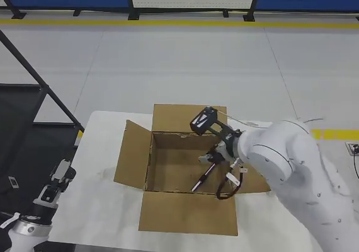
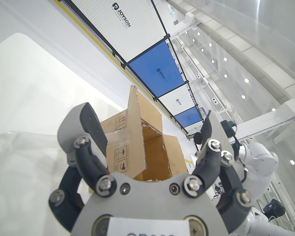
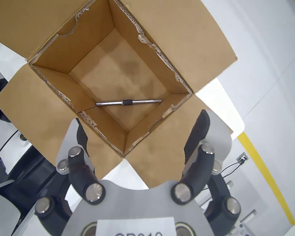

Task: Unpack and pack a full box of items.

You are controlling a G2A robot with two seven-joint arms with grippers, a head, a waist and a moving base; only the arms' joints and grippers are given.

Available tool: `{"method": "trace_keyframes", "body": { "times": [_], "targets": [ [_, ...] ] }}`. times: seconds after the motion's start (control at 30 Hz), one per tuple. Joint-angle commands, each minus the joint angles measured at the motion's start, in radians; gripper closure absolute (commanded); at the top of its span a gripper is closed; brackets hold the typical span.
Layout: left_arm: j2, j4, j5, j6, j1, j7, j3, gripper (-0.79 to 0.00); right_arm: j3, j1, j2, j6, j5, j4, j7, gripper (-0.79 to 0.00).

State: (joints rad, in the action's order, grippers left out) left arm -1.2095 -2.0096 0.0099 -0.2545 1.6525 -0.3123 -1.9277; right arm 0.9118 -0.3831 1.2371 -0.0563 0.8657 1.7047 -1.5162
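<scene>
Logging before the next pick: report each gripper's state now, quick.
Left gripper: open, holding nothing.
Right gripper: open, holding nothing, above the box, where the metal rod lies.

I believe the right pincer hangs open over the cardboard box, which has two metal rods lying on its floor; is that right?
Not quite: the right wrist view shows just one metal rod lying on the floor of the cardboard box, not two. The rest stands: the right pincer does hang open over the box.
</scene>
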Motion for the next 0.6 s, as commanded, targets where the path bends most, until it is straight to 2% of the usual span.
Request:
{"method": "trace_keyframes", "body": {
  "times": [0.0, 0.13, 0.2, 0.47, 0.57],
  "targets": [
    [0.001, 0.005, -0.009, -0.006, 0.002, -0.008, -0.011, -0.785, -0.07, 0.067, 0.023, 0.027, -0.04, -0.124, 0.021, -0.785],
    [0.004, 0.016, -0.024, -0.012, 0.0, -0.031, -0.029, -0.785, -0.151, 0.117, 0.062, 0.074, -0.095, -0.283, 0.073, -0.785],
    [0.005, 0.022, -0.031, -0.011, -0.005, -0.045, -0.035, -0.785, -0.182, 0.12, 0.075, 0.143, -0.071, -0.336, 0.098, -0.785],
    [0.016, 0.055, -0.041, 0.004, -0.047, -0.121, -0.053, -0.785, -0.192, 0.041, 0.096, 0.38, -0.079, -0.366, 0.192, -0.785],
    [0.021, 0.064, -0.041, 0.006, -0.065, -0.149, -0.06, -0.785, -0.191, 0.035, 0.096, 0.396, -0.073, -0.357, 0.186, -0.785]
  ]
}}
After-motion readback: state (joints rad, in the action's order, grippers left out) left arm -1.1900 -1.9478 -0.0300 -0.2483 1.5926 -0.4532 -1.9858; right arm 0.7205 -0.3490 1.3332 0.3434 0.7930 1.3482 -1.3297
